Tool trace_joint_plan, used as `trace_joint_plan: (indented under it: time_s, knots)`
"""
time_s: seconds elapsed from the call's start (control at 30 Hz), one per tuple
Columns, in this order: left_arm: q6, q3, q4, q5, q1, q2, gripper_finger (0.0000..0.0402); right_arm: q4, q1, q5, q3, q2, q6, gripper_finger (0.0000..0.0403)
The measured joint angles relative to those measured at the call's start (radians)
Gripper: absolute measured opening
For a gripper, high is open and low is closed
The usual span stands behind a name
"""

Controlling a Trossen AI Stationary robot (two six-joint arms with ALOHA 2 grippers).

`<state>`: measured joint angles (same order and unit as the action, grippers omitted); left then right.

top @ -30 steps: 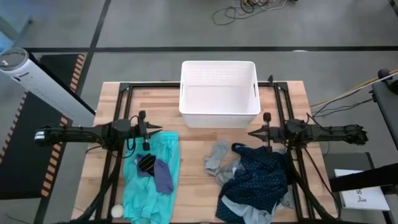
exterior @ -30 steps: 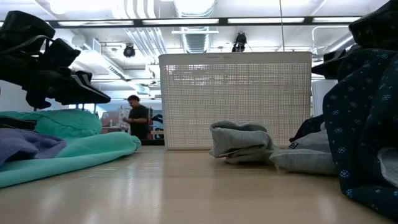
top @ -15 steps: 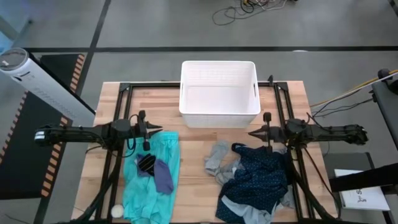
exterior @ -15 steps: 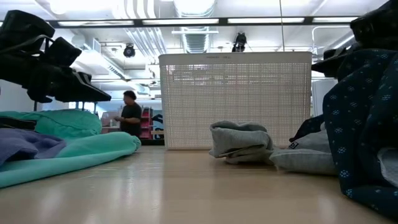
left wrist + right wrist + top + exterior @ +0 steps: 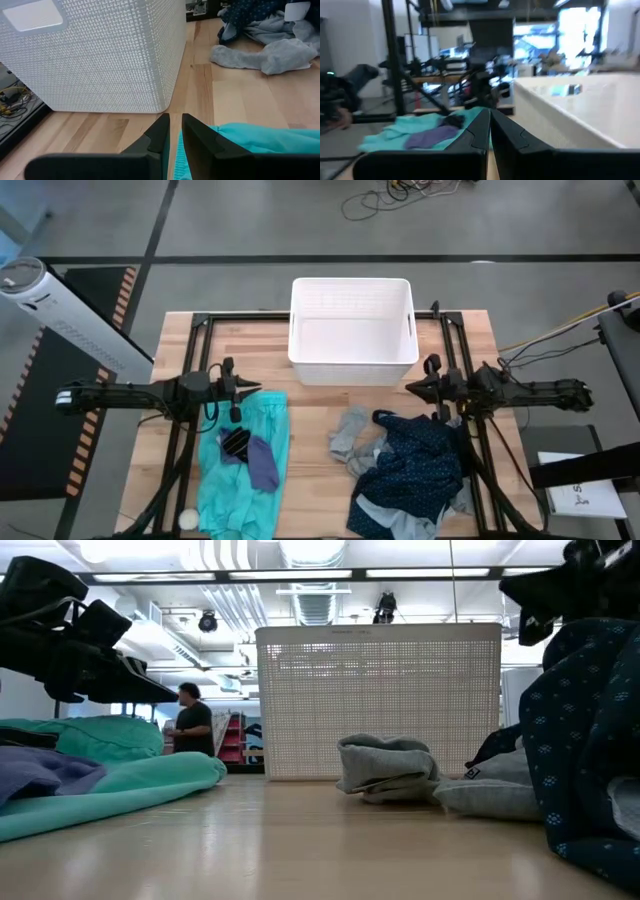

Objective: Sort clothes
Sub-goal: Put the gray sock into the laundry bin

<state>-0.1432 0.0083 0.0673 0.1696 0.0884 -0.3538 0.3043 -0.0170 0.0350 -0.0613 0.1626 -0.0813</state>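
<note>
A large turquoise garment [image 5: 245, 465] lies spread at the table's left. A dark white-printed piece [image 5: 235, 442] and a purple piece [image 5: 263, 464] lie on it. A grey garment [image 5: 350, 432] lies in the middle, beside a navy patterned heap [image 5: 415, 465] on the right. My left gripper [image 5: 258, 387] is shut and empty, level above the turquoise garment's far edge [image 5: 250, 137]. My right gripper [image 5: 408, 387] is shut and empty, raised above the navy heap's far edge, pointing toward the table's left.
A white slatted basket [image 5: 352, 330] stands at the table's far middle, between the two grippers and just beyond them. A pale garment [image 5: 385, 515] lies under the navy heap at the near edge. A small white ball [image 5: 188, 518] lies near the front left. A person [image 5: 188, 720] walks in the room behind.
My right gripper has risen and drawn back a little toward the table's right edge, staying shut. The clothes have not moved. The person in the room behind has walked on.
</note>
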Motion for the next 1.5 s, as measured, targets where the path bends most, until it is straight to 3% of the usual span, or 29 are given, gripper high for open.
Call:
trace_joint_plan:
  time_s: [0.13,0.3,0.5,0.77,1.07,1.5]
  knots:
    - [0.000,0.000,0.000,0.000,0.000,0.000,0.0037,-0.028,0.020,-0.001,-0.083,0.127,-0.062,0.0000]
    - [0.000,0.000,0.001,0.000,0.000,0.000,0.0037,-0.104,0.073,-0.001,-0.227,0.388,-0.078,0.0015]
    - [0.000,0.000,0.002,0.000,0.000,0.000,0.0037,-0.247,0.171,-0.001,-0.471,0.707,-0.031,0.0068]
    - [0.000,0.000,0.005,0.000,0.000,0.000,0.0037,-0.446,0.263,-0.009,-0.738,1.025,-0.021,0.0137]
    - [0.025,0.000,0.022,0.000,0.000,0.000,0.0037,-0.476,0.274,-0.011,-0.840,1.282,-0.056,0.0174]
    - [0.030,0.000,0.098,-0.001,0.000,-0.017,0.0037,-0.480,0.272,0.044,-1.004,1.634,-0.128,0.0179]
